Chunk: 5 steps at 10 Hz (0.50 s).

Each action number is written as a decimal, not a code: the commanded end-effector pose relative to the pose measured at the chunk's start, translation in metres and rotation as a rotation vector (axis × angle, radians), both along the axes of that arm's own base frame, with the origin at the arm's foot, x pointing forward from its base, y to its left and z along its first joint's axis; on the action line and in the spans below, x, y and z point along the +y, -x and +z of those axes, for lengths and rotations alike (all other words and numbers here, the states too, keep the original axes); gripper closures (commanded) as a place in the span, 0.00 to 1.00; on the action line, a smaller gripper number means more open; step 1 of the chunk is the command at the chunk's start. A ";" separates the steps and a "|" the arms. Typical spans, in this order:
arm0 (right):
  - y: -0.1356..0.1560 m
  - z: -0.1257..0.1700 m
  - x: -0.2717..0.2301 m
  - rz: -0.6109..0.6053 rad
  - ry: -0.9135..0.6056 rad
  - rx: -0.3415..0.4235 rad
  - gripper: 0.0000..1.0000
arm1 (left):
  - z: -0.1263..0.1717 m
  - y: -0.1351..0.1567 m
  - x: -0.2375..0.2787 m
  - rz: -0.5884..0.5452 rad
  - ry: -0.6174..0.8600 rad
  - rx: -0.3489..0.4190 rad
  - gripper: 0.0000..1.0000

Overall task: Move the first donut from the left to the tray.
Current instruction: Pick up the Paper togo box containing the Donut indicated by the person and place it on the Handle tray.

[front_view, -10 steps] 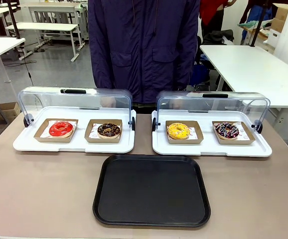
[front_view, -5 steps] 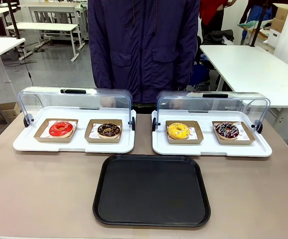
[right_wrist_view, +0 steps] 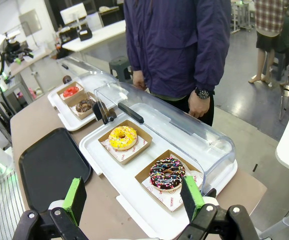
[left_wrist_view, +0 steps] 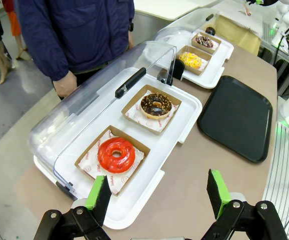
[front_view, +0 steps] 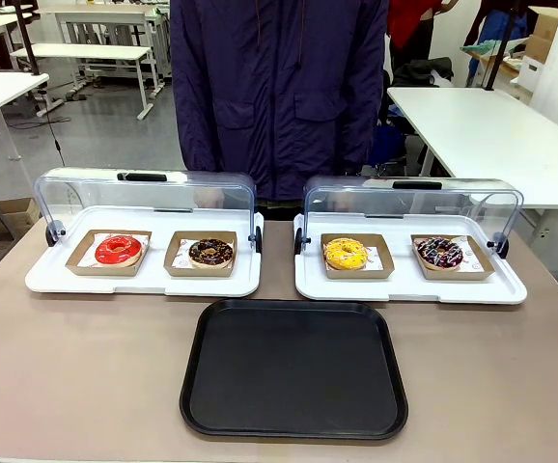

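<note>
Jaws on both arms stand spread wide with nothing between them. The left gripper [left_wrist_view: 158,181] hangs short of the near edge of the left white tray [front_view: 144,282], and the red donut [front_view: 118,249] is ahead of its green pads. The right gripper [right_wrist_view: 132,186] hangs the same way short of the near edge of the right white tray [front_view: 409,287].

The red donut sits in a shallow brown cardboard holder [front_view: 78,261] on a sheet of printed paper, at the left end of the left white tray. Just beside it, to the right in its own holder, is a chocolate donut [front_view: 210,252]. The right white tray carries a yellow donut [front_view: 345,253] and, at the far right, a dark donut with sprinkles [front_view: 439,253], each in a holder too. Both clear lids [front_view: 144,193] are swung up and back, leaving the donuts uncovered.

The black tray [front_view: 293,371] lies flat on the brown table [front_view: 76,367], on the robot's side of the two white trays and centred between them. The red donut is apart from it, up and to the left.

A person in a dark blue jacket [front_view: 279,87] stands at the far edge of the table, with one hand [left_wrist_view: 64,84] hanging just behind the left lid.
</note>
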State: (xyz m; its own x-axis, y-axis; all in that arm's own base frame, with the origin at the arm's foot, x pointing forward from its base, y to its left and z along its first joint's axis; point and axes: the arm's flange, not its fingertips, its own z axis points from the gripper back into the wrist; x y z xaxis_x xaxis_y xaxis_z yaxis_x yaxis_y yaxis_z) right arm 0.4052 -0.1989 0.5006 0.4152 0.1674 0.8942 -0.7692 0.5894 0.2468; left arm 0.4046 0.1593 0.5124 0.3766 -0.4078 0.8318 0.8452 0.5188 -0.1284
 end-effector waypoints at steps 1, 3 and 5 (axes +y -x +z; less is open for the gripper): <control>0.001 0.000 0.003 0.001 -0.009 -0.019 0.00 | 0.001 0.000 0.000 -0.011 0.005 -0.008 0.00; 0.001 0.000 0.003 0.001 -0.009 -0.019 0.00 | 0.001 0.000 0.000 -0.011 0.005 -0.008 0.00; 0.001 0.000 0.003 0.001 -0.009 -0.019 0.00 | 0.001 0.000 0.000 -0.011 0.005 -0.008 0.00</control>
State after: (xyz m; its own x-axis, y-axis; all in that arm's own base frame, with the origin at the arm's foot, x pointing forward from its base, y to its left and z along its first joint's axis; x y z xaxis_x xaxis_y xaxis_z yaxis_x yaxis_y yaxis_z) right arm 0.4052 -0.1989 0.5006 0.4152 0.1674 0.8942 -0.7692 0.5894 0.2468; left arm 0.4046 0.1593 0.5124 0.3766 -0.4078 0.8318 0.8452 0.5188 -0.1284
